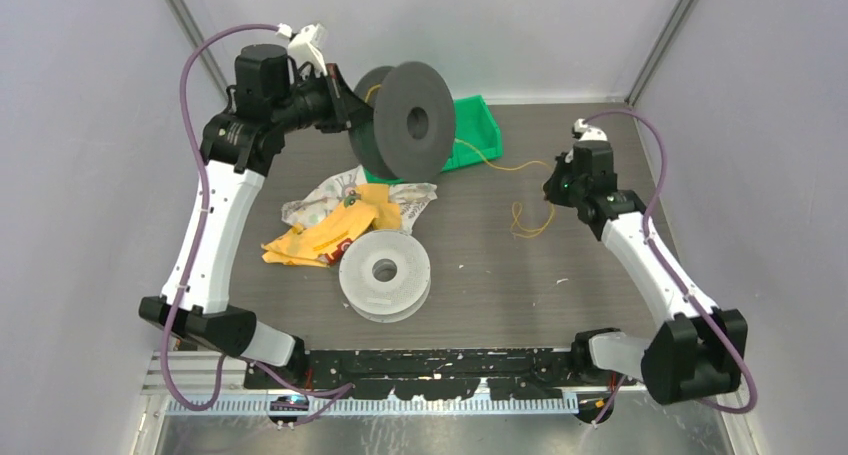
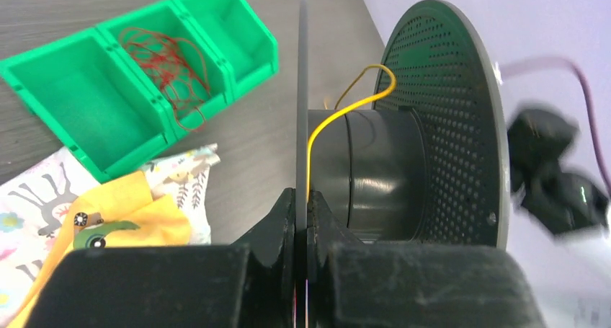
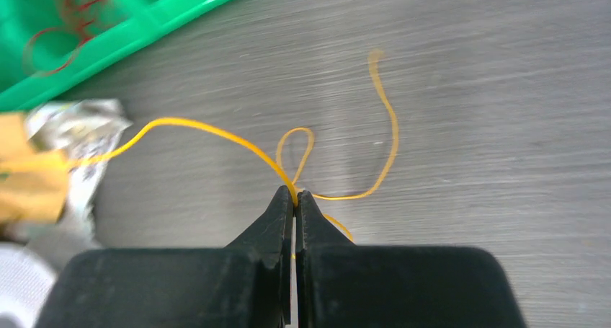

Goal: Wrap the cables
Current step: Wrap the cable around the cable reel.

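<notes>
the yellow cable [image 3: 209, 130] runs from the hub of the dark spool [image 1: 415, 120] rightward over the desk [image 1: 500, 275] to the right hand [image 3: 295, 192], which is clamped on it, slack loops just beyond. the left hand [image 2: 301, 198] pinches the spool's flange, holding it upright; winding likely means feeding leftward.

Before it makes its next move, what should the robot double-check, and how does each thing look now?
1. The left pincer clamps the dark spool by its rim: ok.
2. The right pincer is shut on the yellow cable: ok.
3. The yellow cable reaches the spool's core: ok.
4. The cable is taut between spool and right pincer: not ok, loose loops lie on the table.
5. The red cable lies out of the way in the green bin: ok.
</notes>
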### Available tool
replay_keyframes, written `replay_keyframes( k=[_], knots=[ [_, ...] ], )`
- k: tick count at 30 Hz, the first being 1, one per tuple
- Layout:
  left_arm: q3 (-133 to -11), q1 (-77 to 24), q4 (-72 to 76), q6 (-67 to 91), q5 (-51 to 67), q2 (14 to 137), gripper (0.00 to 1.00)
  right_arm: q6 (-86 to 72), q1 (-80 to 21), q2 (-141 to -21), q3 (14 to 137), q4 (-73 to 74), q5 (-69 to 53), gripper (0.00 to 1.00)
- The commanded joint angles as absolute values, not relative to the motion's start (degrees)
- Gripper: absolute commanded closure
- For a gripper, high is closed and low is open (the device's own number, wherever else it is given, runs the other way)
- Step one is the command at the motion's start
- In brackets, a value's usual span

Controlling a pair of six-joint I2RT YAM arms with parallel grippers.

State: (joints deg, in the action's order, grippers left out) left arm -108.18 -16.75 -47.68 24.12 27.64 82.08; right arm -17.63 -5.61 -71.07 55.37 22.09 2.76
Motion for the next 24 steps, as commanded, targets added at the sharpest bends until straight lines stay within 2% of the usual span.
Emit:
replay_keyframes(
  k=[1, 6, 13, 19, 24],
  knots=[
    [-108.75, -15.55, -34.16, 36.91, 15.59, 83.82, 0.99, -18.02, -13.91, -64.37, 53.93, 22.57, 2.92, 0.99],
    [-103.22, -14.94, -25.04, 45.57, 8.59, 82.62, 0.99, -19.11, -26.77, -62.78, 52.06, 24.49, 5.16, 0.99],
    [-102.59, -16.17, -26.26, 42.83, -2.75, 83.82, 1.00, -17.80, -44.27, -61.03, 58.93, 29.01, 7.73, 0.99],
    [-101.07, -18.85, -28.48, 38.03, -13.15, 85.75, 1.00, -13.47, -53.63, -60.73, 71.38, 36.07, 7.41, 0.99],
    [-99.98, -18.90, -28.97, 36.95, -17.51, 87.08, 1.00, -11.96, -56.70, -60.03, 78.80, 39.81, 5.47, 1.00]
  ],
)
